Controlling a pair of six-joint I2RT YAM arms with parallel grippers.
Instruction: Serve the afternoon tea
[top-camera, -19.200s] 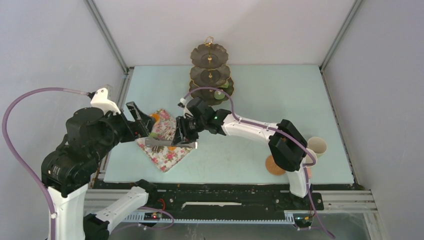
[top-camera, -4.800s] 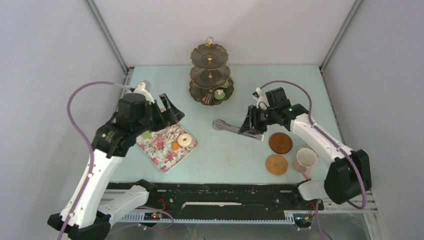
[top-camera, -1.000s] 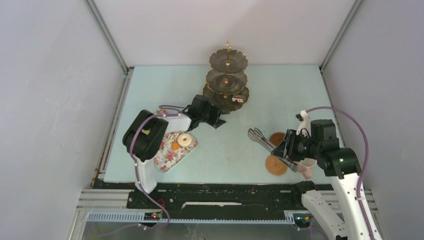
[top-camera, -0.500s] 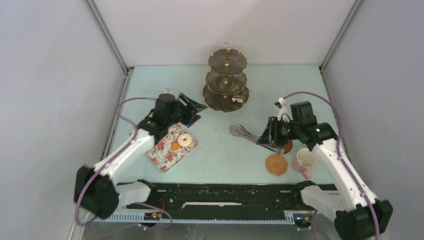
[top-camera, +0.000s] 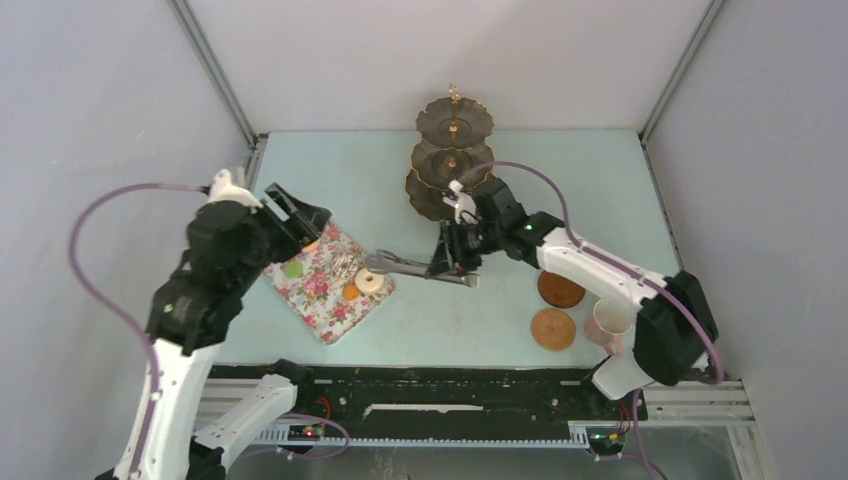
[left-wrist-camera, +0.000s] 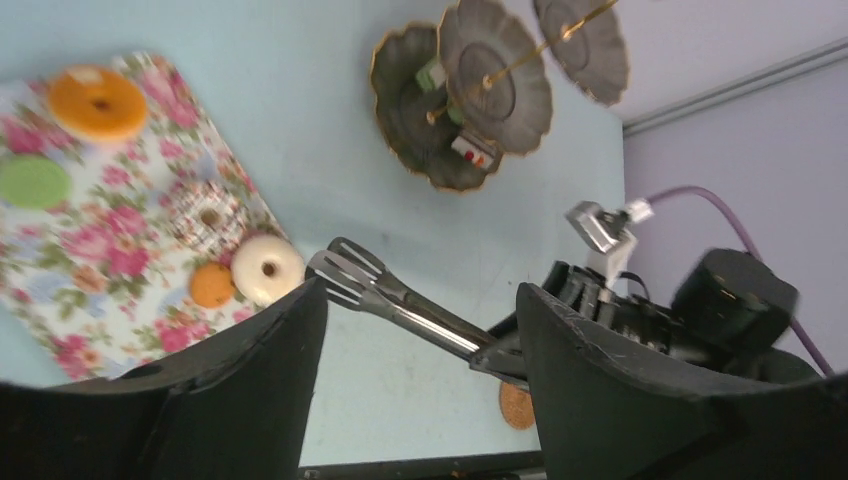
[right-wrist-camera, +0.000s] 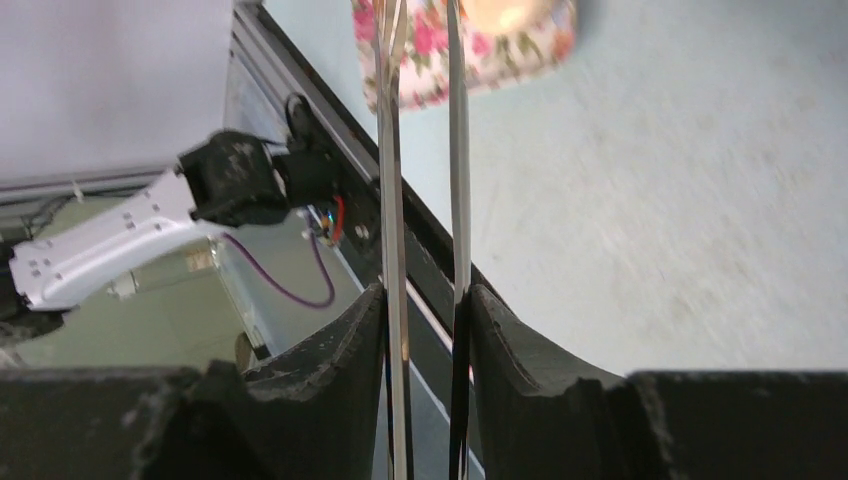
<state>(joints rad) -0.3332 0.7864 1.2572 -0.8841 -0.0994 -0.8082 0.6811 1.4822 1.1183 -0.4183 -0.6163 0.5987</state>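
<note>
Tongs at cloth.
Right gripper (right-wrist-camera: 425, 300) clamping tongs (top-camera: 405, 266), tips beside doughnut (top-camera: 370, 281), cloth's (top-camera: 322, 302) right edge; left gripper (left-wrist-camera: 420, 292) spread, empty.

The right gripper (top-camera: 450, 262) swings its tongs (top-camera: 415, 268) from right of centre to mid-frame, tips now just beside the white doughnut (top-camera: 370, 281); the left gripper (top-camera: 303, 225) draws back leftward over the cloth's (top-camera: 320, 295) upper corner, fingers spreading wider.

Pale table (top-camera: 300, 180), floral cloth (top-camera: 320, 298), tiered stand (top-camera: 452, 121), coasters (top-camera: 552, 329)
</note>
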